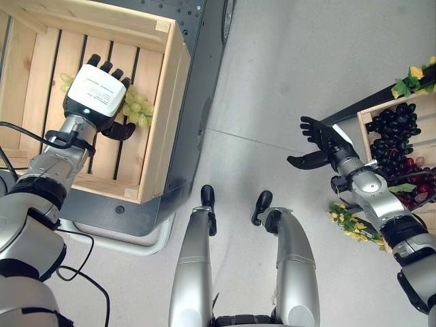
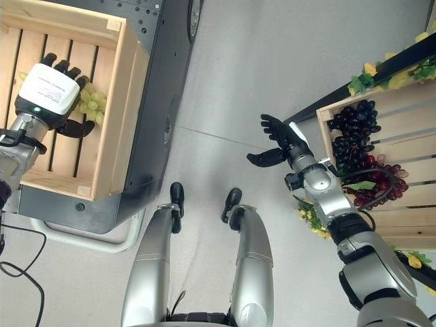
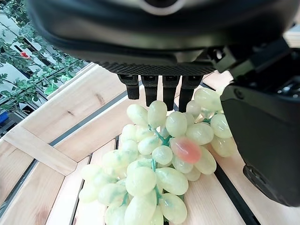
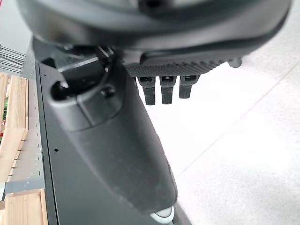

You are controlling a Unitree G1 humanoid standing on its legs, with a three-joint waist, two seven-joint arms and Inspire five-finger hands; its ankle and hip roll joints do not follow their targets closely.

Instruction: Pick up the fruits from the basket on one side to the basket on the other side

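Observation:
A bunch of green grapes [image 3: 159, 173] lies on the slats inside the pale wooden crate [image 1: 163, 102] at the left. My left hand [image 1: 97, 92] hovers just over the bunch, fingers straight and thumb spread to the side, holding nothing. At the right, a second wooden crate [image 2: 381, 95] holds dark purple grapes [image 1: 395, 133] and some red grapes [image 1: 409, 178]. My right hand [image 1: 323, 143] hangs open over the floor just left of that crate, its fingers [image 4: 161, 89] straight and empty.
The left crate rests on a dark metal stand [image 1: 197, 102]. Yellow flowers with green leaves [image 1: 347, 219] trim the right crate's edges. Grey floor [image 1: 272, 82] lies between the two crates.

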